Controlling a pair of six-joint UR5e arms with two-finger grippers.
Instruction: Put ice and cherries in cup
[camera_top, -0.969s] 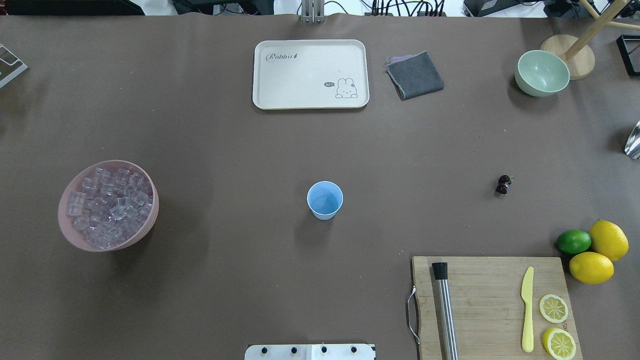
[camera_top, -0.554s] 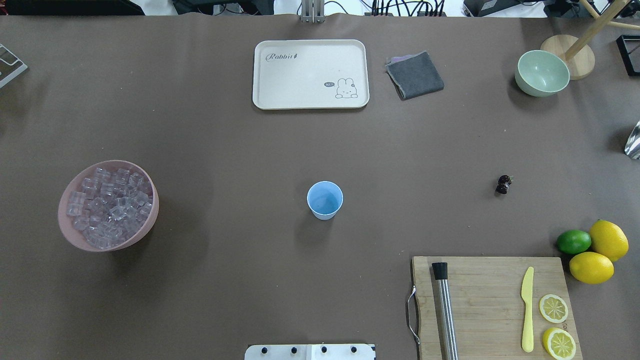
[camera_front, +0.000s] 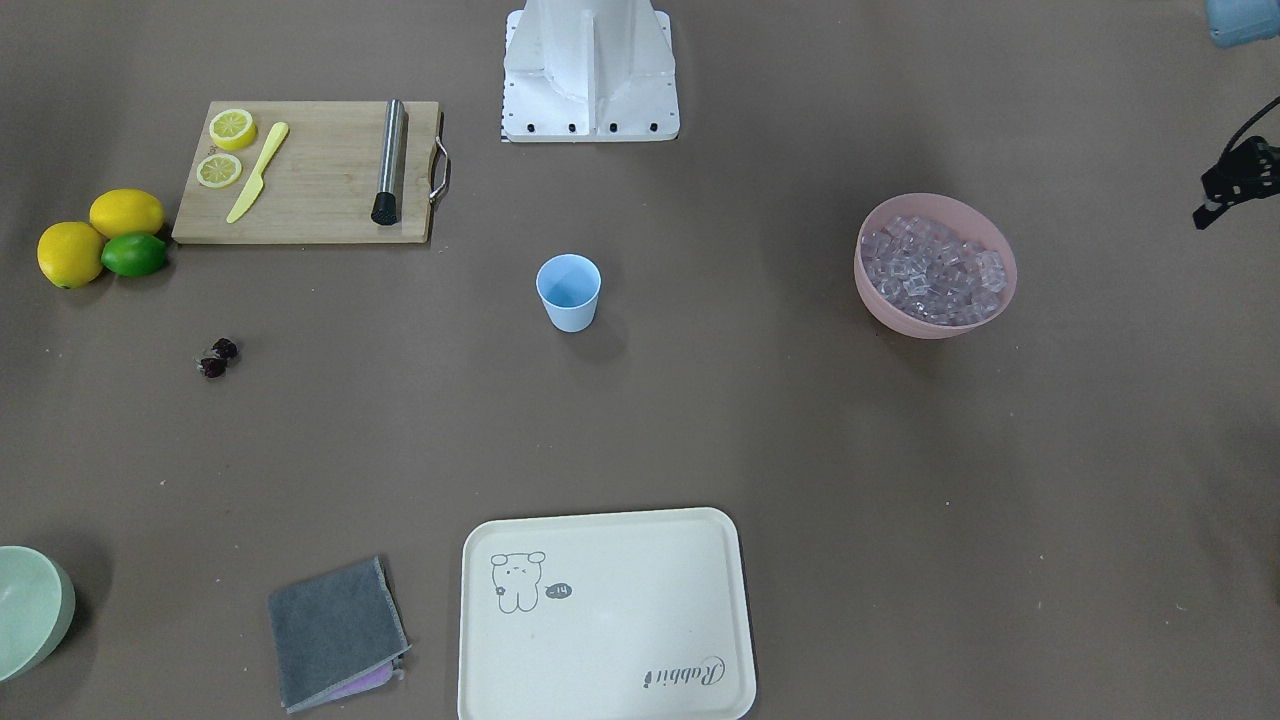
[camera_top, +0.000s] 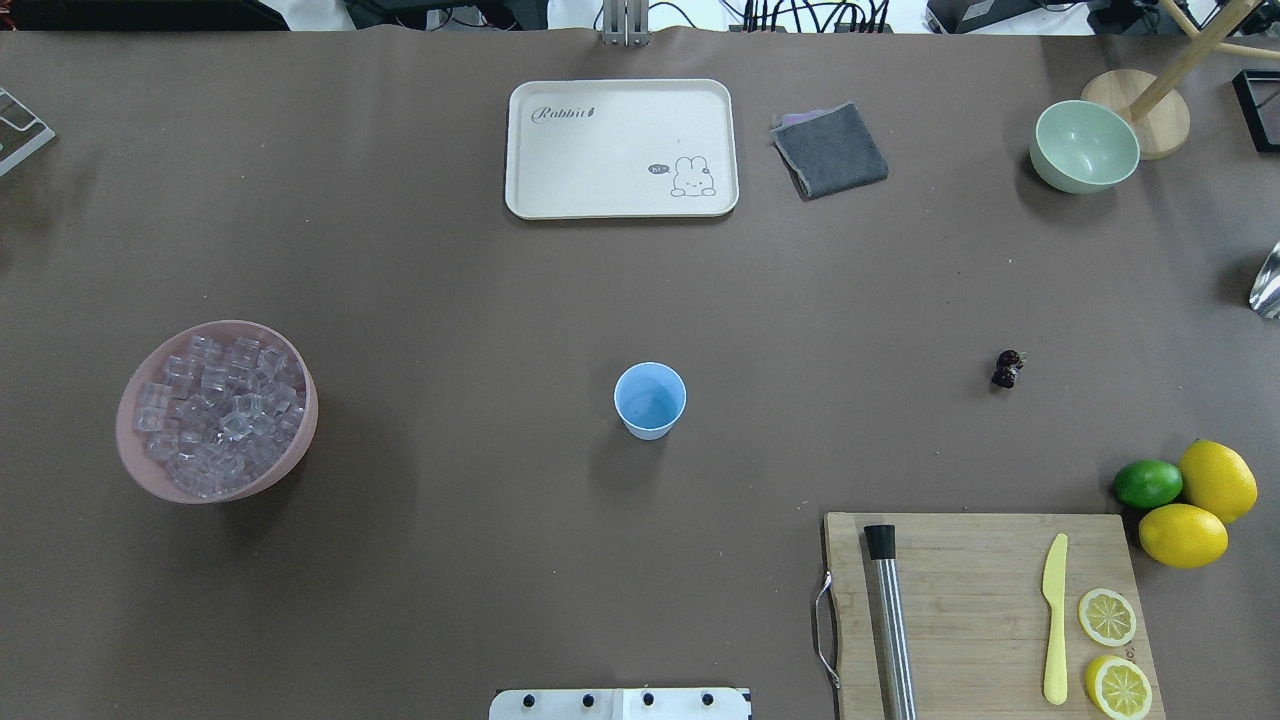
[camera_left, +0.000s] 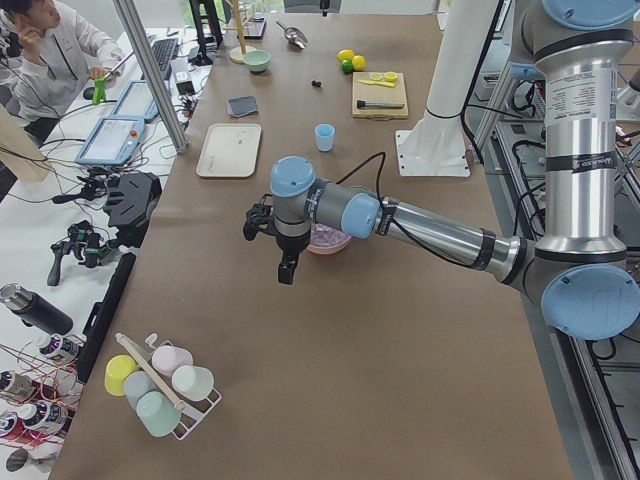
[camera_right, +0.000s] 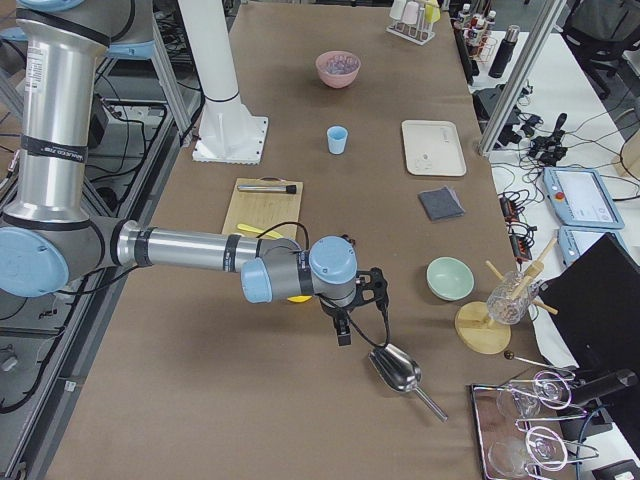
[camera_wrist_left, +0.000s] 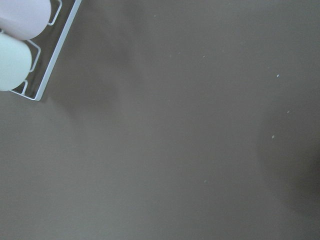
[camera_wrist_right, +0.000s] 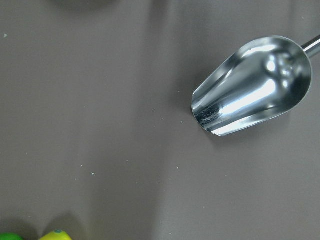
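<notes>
The light blue cup (camera_top: 650, 400) stands upright in the middle of the table, also in the front view (camera_front: 568, 292). The ice (camera_top: 220, 412) fills a pink bowl (camera_top: 300, 440) at the table's left. The dark cherries (camera_top: 1007, 368) lie on the table to the cup's right. My left gripper (camera_left: 285, 272) hangs over the table beyond the pink bowl, far from the cup. My right gripper (camera_right: 343, 328) hangs next to a metal scoop (camera_right: 398, 370), beyond the lemons. I cannot tell whether either gripper is open or shut. No fingers show in the wrist views.
A cream tray (camera_top: 620, 205) and a grey cloth (camera_top: 830, 150) lie at the far edge, with a pale green bowl (camera_top: 1085, 145) at the far right. A cutting board (camera_top: 960, 600) holds a muddler, knife and lemon slices. Lemons and a lime (camera_top: 1148, 483) sit beside it. A cup rack (camera_left: 165, 385) stands at the left end.
</notes>
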